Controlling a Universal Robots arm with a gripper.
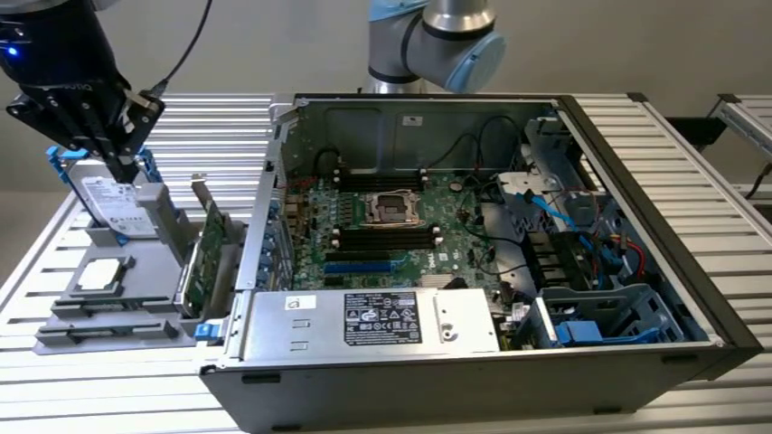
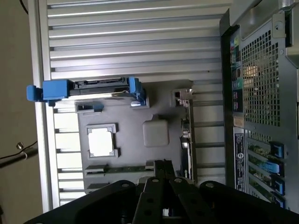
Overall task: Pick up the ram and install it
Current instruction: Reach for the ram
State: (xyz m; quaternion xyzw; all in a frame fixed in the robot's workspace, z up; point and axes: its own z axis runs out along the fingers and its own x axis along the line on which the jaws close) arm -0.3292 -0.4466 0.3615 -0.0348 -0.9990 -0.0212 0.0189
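My black gripper [image 1: 123,168] hangs at the exterior view's far left, over the silver hard drive with blue rails [image 1: 112,206]. Its fingers are pressed together and hold nothing. In the wrist view the shut gripper [image 2: 162,164] points down over the grey parts holder [image 2: 135,116]. The ram [image 2: 122,168] lies edge-up as a thin green strip in a slot of that holder, just beside the fingertips in the picture. In the exterior view the ram [image 1: 107,311] sits in a slot near the holder's front end, well below the gripper.
The open computer case [image 1: 627,136] fills the exterior view's middle and right, with dark memory slots [image 1: 386,238] on its motherboard. On the holder, a green expansion card [image 1: 211,244] stands upright by the case wall and a processor [image 1: 101,272] lies flat.
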